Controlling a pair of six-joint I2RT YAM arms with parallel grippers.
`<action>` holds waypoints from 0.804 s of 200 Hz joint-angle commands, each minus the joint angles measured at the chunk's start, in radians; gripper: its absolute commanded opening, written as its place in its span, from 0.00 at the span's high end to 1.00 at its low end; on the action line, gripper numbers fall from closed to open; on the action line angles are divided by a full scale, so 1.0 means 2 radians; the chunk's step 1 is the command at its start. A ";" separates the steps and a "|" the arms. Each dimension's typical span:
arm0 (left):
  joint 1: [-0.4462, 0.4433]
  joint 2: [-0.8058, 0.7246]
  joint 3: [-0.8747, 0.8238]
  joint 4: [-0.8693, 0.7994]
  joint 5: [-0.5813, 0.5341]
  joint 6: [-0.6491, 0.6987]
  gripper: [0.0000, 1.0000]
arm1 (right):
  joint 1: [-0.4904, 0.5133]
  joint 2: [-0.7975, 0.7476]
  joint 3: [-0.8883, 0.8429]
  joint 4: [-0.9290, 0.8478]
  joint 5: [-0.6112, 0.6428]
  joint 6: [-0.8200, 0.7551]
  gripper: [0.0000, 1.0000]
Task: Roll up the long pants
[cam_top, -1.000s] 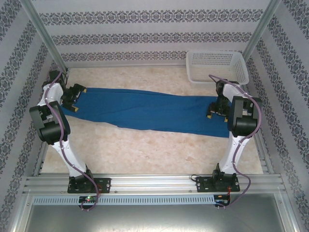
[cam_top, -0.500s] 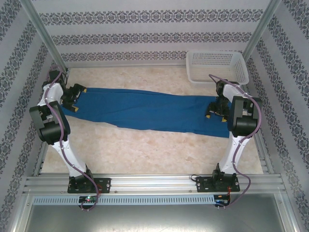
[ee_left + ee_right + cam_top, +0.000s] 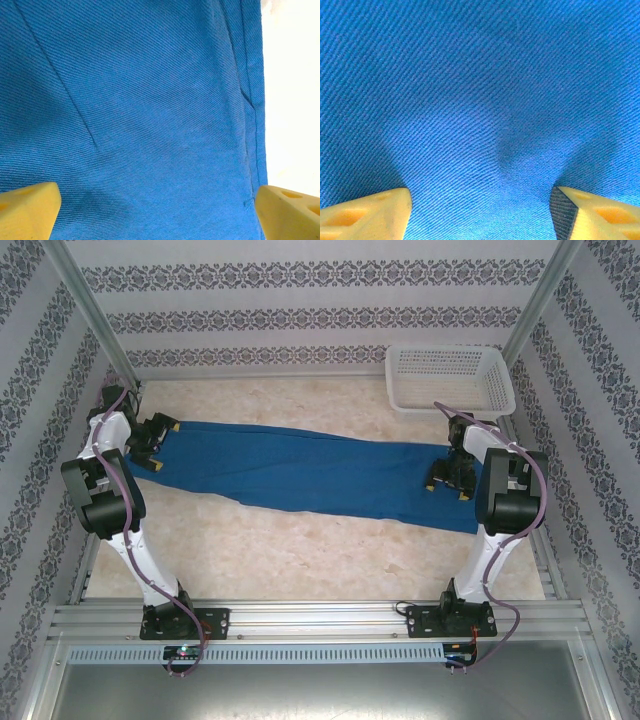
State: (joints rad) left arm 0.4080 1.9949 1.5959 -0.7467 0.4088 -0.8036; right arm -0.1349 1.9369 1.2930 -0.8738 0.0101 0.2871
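Blue fabric, the long pants (image 3: 310, 472), lies spread flat across the table (image 3: 300, 550) from left to right with no roll begun, so you have the whole job ahead. Your left gripper (image 3: 165, 446) hangs over the left end, jaws wide and empty. Your right gripper (image 3: 447, 485) sits at the right end, jaws well apart, nothing pinched, with the white basket (image 3: 400, 390) just beyond.

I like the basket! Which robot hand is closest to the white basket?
The right gripper, over the end of the blue pants nearest the white basket. The left gripper is at the pants' other end.
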 commanded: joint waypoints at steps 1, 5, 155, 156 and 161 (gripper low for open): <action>0.005 -0.003 0.006 -0.001 0.002 0.002 0.00 | 0.001 0.011 -0.010 -0.001 0.010 0.016 0.25; 0.005 -0.003 0.005 0.000 0.003 0.002 0.00 | 0.001 0.010 -0.011 0.001 0.012 0.017 0.25; 0.006 -0.020 0.007 -0.002 0.006 0.009 0.00 | -0.210 0.039 0.117 -0.079 -0.173 -0.204 0.21; 0.007 -0.020 0.007 -0.002 0.006 0.008 0.00 | -0.212 0.040 0.115 -0.079 -0.175 -0.204 0.21; 0.007 -0.020 0.008 -0.002 0.007 0.008 0.00 | -0.218 0.041 0.108 -0.077 -0.184 -0.204 0.22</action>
State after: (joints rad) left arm 0.4080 1.9938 1.6104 -0.7467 0.4118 -0.8032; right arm -0.5194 1.9816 1.5734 -0.9680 -0.1894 -0.0303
